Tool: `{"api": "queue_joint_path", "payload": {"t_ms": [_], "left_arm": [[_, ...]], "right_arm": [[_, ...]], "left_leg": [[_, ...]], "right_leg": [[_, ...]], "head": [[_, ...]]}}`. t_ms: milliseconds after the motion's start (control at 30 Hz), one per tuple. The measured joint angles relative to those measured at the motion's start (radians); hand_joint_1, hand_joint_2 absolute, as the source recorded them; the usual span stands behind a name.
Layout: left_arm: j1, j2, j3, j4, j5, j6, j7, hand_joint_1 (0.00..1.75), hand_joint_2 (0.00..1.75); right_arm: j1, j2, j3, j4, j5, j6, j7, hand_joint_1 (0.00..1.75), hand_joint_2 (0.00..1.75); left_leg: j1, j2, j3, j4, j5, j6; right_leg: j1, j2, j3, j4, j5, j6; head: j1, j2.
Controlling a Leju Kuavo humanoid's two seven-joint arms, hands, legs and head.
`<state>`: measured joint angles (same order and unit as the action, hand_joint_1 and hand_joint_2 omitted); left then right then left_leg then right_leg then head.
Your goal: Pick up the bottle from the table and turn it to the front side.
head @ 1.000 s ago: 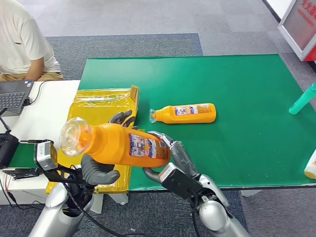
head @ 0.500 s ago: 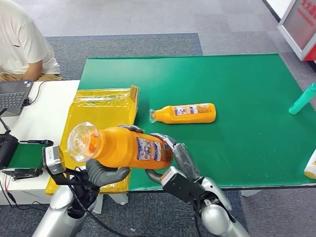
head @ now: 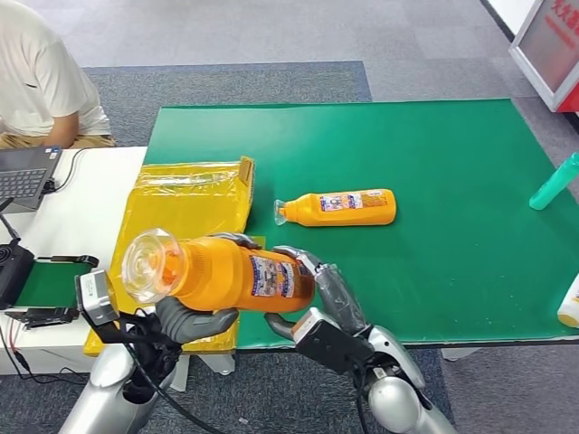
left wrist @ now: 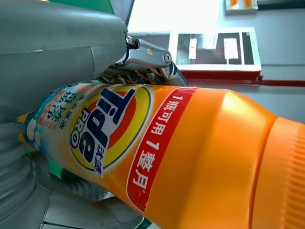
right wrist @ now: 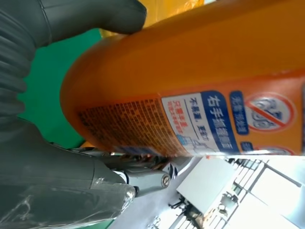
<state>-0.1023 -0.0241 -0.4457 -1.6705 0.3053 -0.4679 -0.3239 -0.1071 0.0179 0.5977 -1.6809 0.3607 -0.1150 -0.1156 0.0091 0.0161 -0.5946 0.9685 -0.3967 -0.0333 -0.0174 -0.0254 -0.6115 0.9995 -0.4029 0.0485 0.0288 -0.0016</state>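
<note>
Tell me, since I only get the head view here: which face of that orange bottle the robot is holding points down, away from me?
Observer: The left wrist view shows the front label on the orange bottle: a round Tide PRO logo and a red band of Chinese characters.
Operator: So the side with small print that I see is the back?
Observer: It looks so. The right wrist view shows dense fine print and a blue strip with crossed-out warning signs on that label.
Operator: Is the right hand really gripping it?
Observer: Yes. In the right wrist view the right hand has a dark thumb pressed on one side of the bottle's base end, with its fingers on the opposite side.
</note>
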Motion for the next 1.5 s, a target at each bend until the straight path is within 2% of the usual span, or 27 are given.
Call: {"api": "queue_joint_path", "payload": {"t_ms": [267,500,600,767,900,1167,1500], "left_arm": [[0.042,0.002,0.053,-0.05,-0.253,0.222,-0.021,1.75,1.75],[0.079,0.008,0.121,-0.098,-0.539,0.451,-0.021,1.75,1.75],[0.096,0.01,0.139,-0.123,-0.694,0.541,-0.016,1.75,1.75],[0.116,0.016,0.157,-0.156,-0.991,0.687,0.044,1.75,1.75],[0.122,0.022,0.166,-0.16,-1.054,0.716,0.062,1.75,1.75],[0.143,0.047,0.207,-0.149,-1.319,0.767,0.167,1.75,1.75],[0.08,0.069,0.226,0.029,-1.499,0.755,0.249,1.75,1.75]], "right_arm": [[0.015,0.0,-0.058,-0.004,-0.011,-0.052,0.014,0.0,1.75],[0.096,-0.004,-0.155,-0.079,-0.011,-0.087,0.003,0.0,1.75],[0.141,-0.005,-0.195,-0.129,-0.001,-0.095,-0.01,0.0,1.75],[0.215,-0.005,-0.253,-0.226,0.028,-0.095,-0.031,0.0,1.75],[0.245,-0.005,-0.271,-0.271,0.035,-0.091,-0.035,0.0,1.75],[0.274,-0.004,-0.277,-0.316,0.089,-0.092,-0.041,0.0,1.75],[0.381,-0.014,-0.31,-0.441,0.073,-0.119,-0.063,0.0,1.75]], "left_leg": [[0.0,0.0,0.0,0.0,0.0,0.0],[0.0,0.0,0.0,0.0,0.0,0.0],[0.0,0.0,0.0,0.0,-0.001,0.0],[0.0,0.0,-0.001,0.0,-0.001,0.001],[0.0,0.0,0.0,0.0,-0.001,0.0],[0.0,0.0,0.0,0.0,-0.001,0.0],[0.0,0.0,-0.001,0.0,-0.001,0.0]], "right_leg": [[0.0,0.0,-0.001,0.0,0.0,0.0],[0.0,0.0,-0.001,0.0,0.0,0.0],[0.0,0.0,-0.001,0.0,0.0,0.0],[0.0,0.0,-0.001,0.0,-0.001,0.0],[0.0,0.0,-0.001,0.0,0.0,0.0],[0.0,0.0,-0.001,0.0,0.0,0.0],[0.0,0.0,-0.002,0.0,0.0,0.0]], "head": [[0.0,0.0],[0.0,0.0],[0.0,0.0],[0.0,0.0],[0.0,0.0],[0.0,0.0],[0.0,0.0]]}}
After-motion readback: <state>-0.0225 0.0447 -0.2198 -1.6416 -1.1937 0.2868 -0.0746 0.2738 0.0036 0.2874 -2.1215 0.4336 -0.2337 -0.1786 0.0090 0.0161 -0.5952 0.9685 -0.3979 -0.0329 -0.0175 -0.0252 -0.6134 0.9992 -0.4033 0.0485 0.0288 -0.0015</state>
